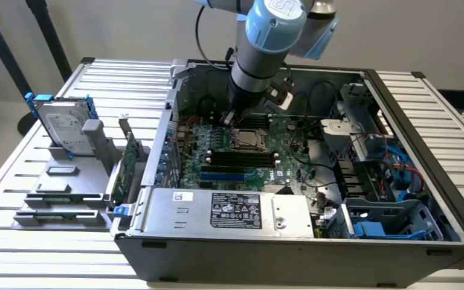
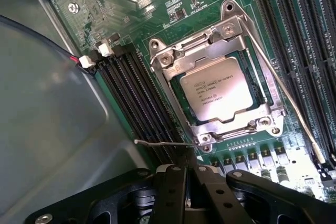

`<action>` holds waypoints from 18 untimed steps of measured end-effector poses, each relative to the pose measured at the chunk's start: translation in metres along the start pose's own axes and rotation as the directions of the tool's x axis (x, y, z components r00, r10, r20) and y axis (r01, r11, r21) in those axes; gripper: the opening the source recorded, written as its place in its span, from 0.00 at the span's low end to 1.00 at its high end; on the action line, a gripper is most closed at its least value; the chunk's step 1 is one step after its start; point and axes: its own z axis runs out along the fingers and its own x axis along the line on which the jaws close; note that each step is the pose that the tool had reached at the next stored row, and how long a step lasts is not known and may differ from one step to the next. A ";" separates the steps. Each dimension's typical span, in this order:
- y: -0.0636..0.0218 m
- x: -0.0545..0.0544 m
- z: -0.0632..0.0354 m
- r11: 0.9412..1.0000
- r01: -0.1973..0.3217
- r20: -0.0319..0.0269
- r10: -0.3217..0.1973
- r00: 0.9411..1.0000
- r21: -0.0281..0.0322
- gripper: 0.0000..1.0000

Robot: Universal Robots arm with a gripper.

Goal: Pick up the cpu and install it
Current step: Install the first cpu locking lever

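The arm reaches down from above into the open computer case, its blue-capped wrist joint over the case's far wall and its forearm dropping steeply toward the motherboard. The tool hangs low over the board's far part, just off the far edge of the processor socket. In the wrist view the tool has its black fingers pressed together, closed with nothing between them, their tips just beside the socket's thin wire latch lever. The cpu lies flat in the socket, its dull silver top with printed text facing up, framed by the metal retention bracket that lies down around its edges. The cpu is apart from the tool, a short way beyond the fingertips, with the bracket's near rim between them. Black memory slots run alongside the socket. The case lies on its side on a slatted metal desk; toward the desk's edge at the exterior view's left, a hard drive in a blue bracket and a green circuit card stand upright in a grey holder.
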 end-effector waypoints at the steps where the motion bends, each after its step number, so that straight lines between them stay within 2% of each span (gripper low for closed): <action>1: 0.0000 0.000 0.0002 1.000 0.000 0.001 0.000 1.000 -0.001 0.11; 7: 0.0009 0.001 0.0003 1.000 -0.002 0.010 0.002 1.000 -0.006 0.11; 18: 0.0080 0.005 0.0004 1.000 -0.002 0.014 0.003 1.000 -0.008 0.11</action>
